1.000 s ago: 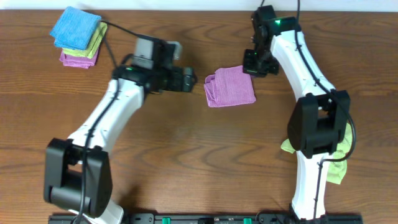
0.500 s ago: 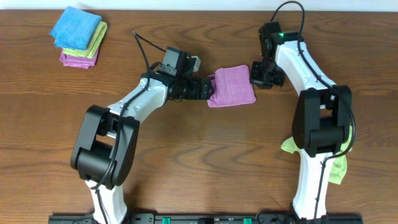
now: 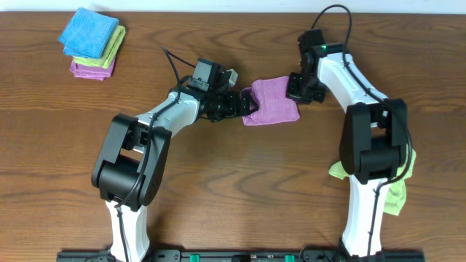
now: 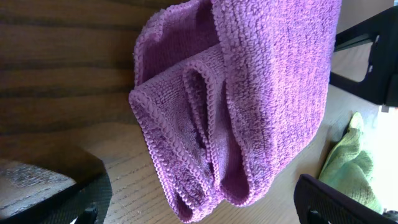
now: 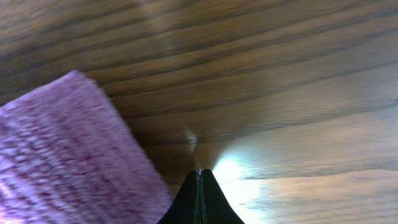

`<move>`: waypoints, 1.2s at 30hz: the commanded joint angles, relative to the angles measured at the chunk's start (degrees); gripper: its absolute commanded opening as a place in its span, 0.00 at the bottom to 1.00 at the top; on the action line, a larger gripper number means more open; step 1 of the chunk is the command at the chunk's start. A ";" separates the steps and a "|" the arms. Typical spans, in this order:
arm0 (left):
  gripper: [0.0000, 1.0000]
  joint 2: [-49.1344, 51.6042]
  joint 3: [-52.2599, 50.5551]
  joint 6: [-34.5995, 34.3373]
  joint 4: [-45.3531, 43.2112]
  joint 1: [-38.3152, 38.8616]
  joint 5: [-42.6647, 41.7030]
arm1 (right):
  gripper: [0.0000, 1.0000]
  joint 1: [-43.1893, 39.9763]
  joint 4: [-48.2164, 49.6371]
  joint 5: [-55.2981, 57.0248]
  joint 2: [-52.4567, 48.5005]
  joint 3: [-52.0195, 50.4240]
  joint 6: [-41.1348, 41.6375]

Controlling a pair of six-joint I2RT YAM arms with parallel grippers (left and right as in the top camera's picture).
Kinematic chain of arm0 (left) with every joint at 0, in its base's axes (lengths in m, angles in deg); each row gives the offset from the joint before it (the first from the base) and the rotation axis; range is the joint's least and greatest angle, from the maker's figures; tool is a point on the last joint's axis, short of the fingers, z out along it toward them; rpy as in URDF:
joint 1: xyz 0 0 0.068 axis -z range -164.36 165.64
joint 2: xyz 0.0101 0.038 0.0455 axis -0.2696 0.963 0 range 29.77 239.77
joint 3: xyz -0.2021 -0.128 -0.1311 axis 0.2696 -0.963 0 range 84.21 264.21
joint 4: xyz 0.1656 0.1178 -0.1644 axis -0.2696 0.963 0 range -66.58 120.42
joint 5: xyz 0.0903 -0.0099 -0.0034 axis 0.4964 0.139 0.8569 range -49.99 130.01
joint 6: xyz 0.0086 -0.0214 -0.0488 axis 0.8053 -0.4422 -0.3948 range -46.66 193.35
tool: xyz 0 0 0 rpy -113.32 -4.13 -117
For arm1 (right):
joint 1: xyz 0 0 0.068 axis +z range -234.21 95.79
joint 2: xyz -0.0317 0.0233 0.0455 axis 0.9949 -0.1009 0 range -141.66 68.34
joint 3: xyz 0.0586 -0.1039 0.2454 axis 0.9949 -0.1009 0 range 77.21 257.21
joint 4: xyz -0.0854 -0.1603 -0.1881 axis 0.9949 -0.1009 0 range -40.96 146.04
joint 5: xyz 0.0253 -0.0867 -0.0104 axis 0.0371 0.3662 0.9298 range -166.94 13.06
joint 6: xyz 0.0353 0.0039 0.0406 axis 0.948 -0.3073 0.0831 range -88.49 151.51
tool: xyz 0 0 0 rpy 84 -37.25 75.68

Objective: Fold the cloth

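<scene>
Centrally on the wooden table [image 3: 240, 189]: purple cloth [image 3: 271, 100], folded into a thick small square and lying flat. The left wrist view shows its layered hems stacked in loops, open edges facing the camera.

Left gripper [image 3: 246, 105] is at the cloth's left edge, spread wide. Its fingers [image 4: 59, 193] sit on either side of the folded bundle without pinching it.

Right gripper [image 3: 297, 89] is at the cloth's upper right corner, its tips pressed together to a narrow point. The tip is over bare wood just beside the cloth's edge, with nothing between the tips.

Well apart from the cloth, up and to its left: stack of cloths [image 3: 91, 45], blue on top, lime green under it, purple at the bottom.

Down and to the cloth's right, by the right arm's base: crumpled green cloth [image 3: 393, 200].
</scene>
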 commanded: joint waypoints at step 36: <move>0.06 2.27 1.49 -2.27 3.32 -4.07 -2.54 | 0.02 0.02 -8.37 -11.78 -0.63 4.11 -4.92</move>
